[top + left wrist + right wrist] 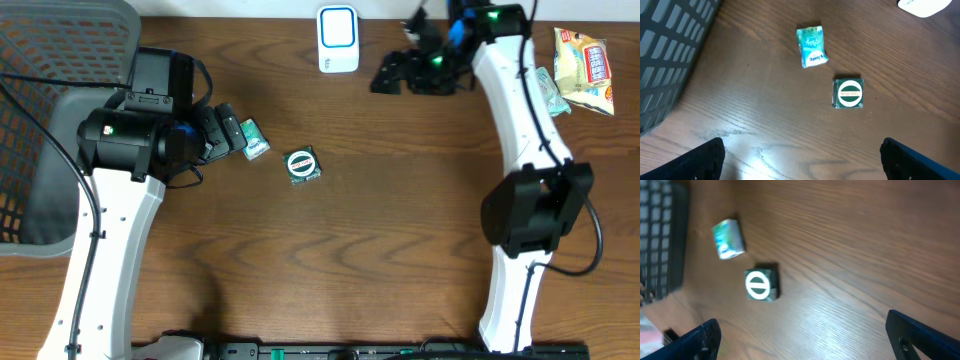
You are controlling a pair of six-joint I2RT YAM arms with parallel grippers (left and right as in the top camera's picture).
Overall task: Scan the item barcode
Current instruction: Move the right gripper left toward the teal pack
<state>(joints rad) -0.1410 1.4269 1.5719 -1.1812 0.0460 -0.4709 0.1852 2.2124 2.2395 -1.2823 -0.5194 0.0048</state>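
Black left fingers (700, 162) fill the bottom corners of the left wrist view. They are spread wide apart, with only bare wood between them.

Seen from overhead, a grey mesh basket (45, 110) sits farthest left, at the edge of the brown wooden tabletop (380, 240). The left arm reaches out beside the basket, and its fingers hold nothing.

A small teal packet (253, 140) lies flat just ahead of those fingertips. To its right, close by but not touching, lies a small green box (303, 165). The box sits near the middle of the tabletop, slightly nearer the robot than the packet. Its round white label with a green band faces up. Neither arm touches the packet or the box.

Further right, at the far edge of the tabletop, stands a white scanner unit (338, 38) with a blue outline on its face. It is well apart from the box.

The right fingers (390, 75) are just to the right of the scanner and point toward it. They too are spread wide and hold nothing. The right wrist view is blurred. It shows the packet and the box lying ahead between those fingers, with the basket at its left edge.

At the far right corner lies a yellow and red snack bag (585, 62). A green and white packet (545, 90) lies beside it, partly hidden by the right arm.
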